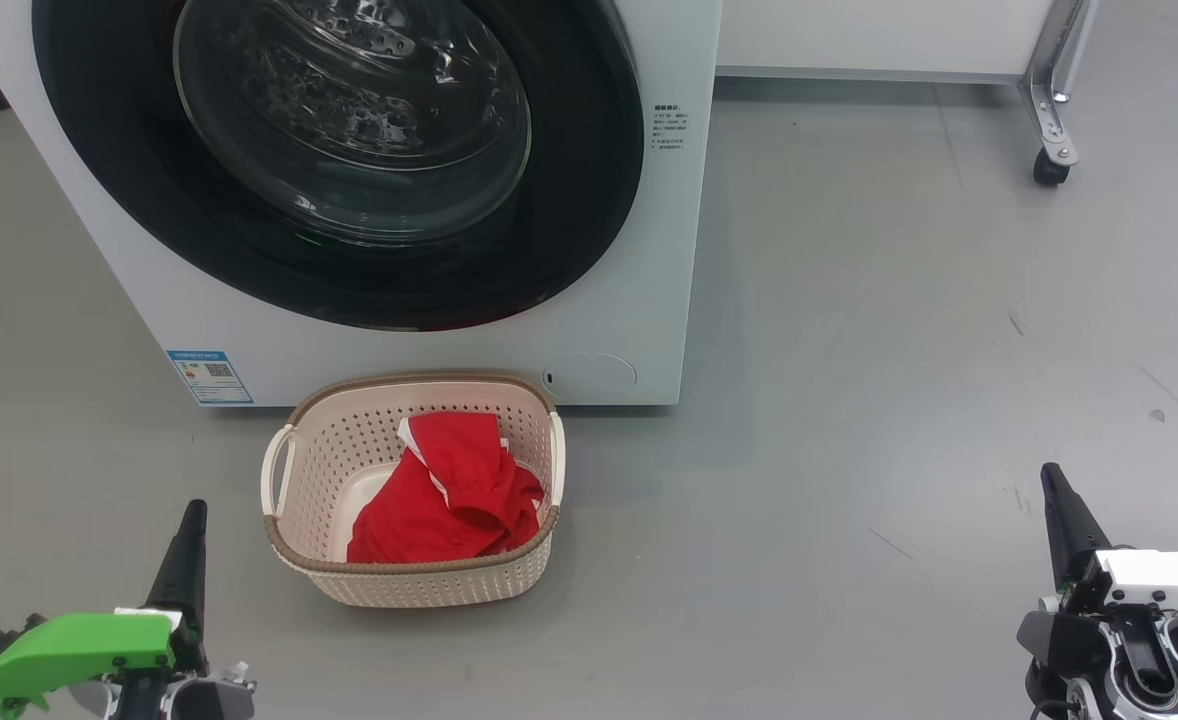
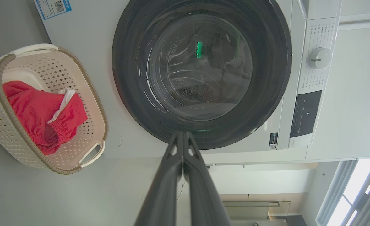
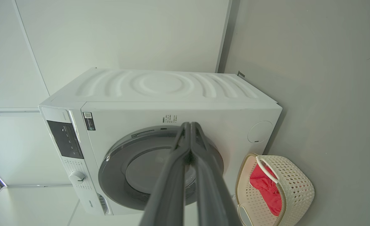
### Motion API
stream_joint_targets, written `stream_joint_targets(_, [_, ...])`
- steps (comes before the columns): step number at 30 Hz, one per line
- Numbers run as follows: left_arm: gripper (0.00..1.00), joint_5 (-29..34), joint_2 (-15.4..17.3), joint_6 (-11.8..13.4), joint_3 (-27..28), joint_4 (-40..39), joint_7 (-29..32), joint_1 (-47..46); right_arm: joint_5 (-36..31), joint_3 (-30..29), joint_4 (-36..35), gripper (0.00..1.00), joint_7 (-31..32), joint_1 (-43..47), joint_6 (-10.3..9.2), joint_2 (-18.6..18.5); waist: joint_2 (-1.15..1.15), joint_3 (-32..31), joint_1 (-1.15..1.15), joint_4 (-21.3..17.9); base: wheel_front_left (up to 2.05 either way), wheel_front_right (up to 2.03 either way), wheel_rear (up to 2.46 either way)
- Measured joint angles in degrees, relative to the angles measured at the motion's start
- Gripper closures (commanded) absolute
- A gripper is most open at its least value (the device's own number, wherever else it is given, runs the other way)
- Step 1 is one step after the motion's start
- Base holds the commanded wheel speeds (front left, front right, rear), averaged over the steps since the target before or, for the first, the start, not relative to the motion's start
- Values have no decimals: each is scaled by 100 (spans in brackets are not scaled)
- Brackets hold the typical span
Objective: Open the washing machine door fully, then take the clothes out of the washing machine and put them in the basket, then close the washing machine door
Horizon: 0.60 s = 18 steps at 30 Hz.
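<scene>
Both claws, the left gripper and right gripper, are pinched shut and empty, well apart from the washing machine door, which looks closed. The clothes lie in the basket. An uncaught latch could let the door swing open

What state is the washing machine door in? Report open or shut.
Shut. The washing machine door lies flush against the front of the washing machine, no gap at its rim.
</scene>
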Motion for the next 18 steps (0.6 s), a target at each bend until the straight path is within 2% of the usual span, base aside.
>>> stream_joint_targets(18, [100, 0, 0, -1, 0, -10, -1, 0, 0, -5, 0, 100, 0, -4, 0, 2, 0, 1, 0, -1, 0, 0, 0])
